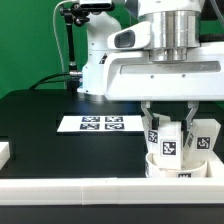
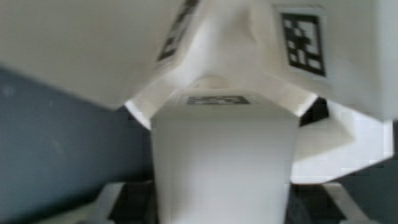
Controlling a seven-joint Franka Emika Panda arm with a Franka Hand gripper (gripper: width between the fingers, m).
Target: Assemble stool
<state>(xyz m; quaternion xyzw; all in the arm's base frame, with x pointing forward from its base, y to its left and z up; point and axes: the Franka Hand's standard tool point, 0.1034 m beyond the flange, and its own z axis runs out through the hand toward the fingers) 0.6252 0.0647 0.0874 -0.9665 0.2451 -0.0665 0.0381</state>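
Observation:
The round white stool seat (image 1: 168, 168) lies at the exterior view's lower right, against the front rail. My gripper (image 1: 170, 124) hangs over it, fingers down, shut on a white tagged stool leg (image 1: 169, 142) that stands upright on the seat. A second tagged leg (image 1: 206, 140) stands on the seat just to the exterior view's right. In the wrist view the held leg (image 2: 222, 150) fills the space between my fingers (image 2: 121, 200), with my gripper (image 2: 222, 208) around it. Another tagged leg (image 2: 294, 40) shows beyond it. The joint between leg and seat is hidden.
The marker board (image 1: 100, 123) lies on the black table at mid-centre. A long white border rail (image 1: 80, 190) runs along the front edge, and a white block (image 1: 5, 152) sits at the exterior view's left. The arm's base (image 1: 100, 60) and a camera stand (image 1: 70, 40) stand behind.

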